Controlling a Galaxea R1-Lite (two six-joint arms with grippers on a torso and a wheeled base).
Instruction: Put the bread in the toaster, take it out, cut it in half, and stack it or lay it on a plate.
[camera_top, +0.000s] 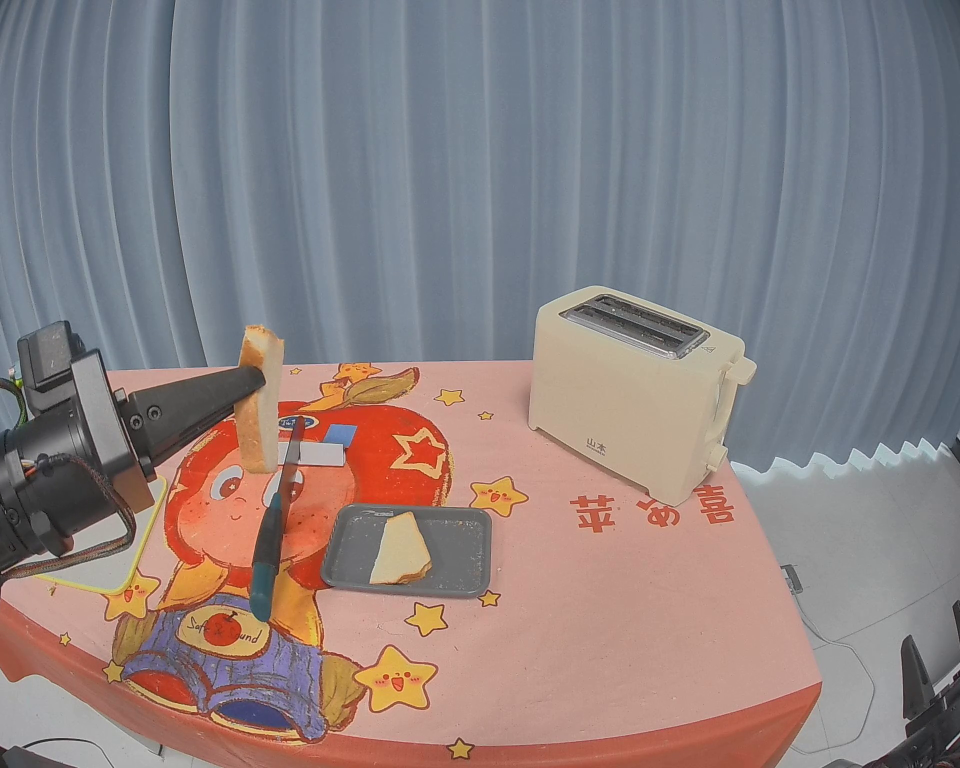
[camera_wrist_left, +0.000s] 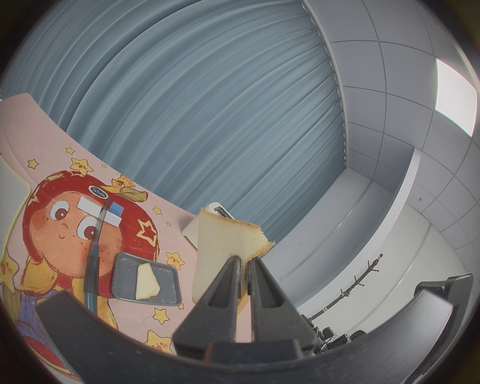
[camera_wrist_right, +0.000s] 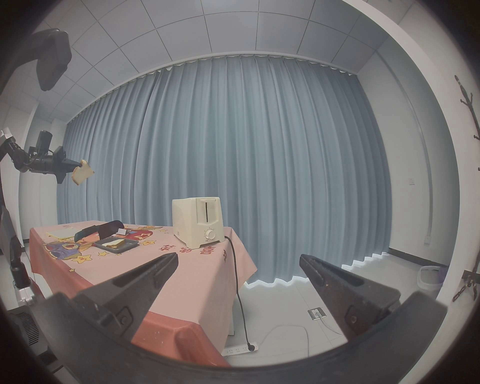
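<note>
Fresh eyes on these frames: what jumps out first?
The left gripper holds a bread half upright in the air over the left of the table. A second bread half lies on the grey tray mid-table, a knife to its left. The cream toaster stands at the far right.

A pink tablecloth (camera_top: 620, 620) printed with a red-haired cartoon girl, yellow stars and red characters carried a cream toaster (camera_top: 625, 400), a dark grey tray (camera_top: 460, 560) and a teal-handled knife (camera_top: 272, 530). The bread (camera_top: 262, 410) was pale with a tan crust; the pleated curtain (camera_top: 500, 150) was blue-grey.
</note>
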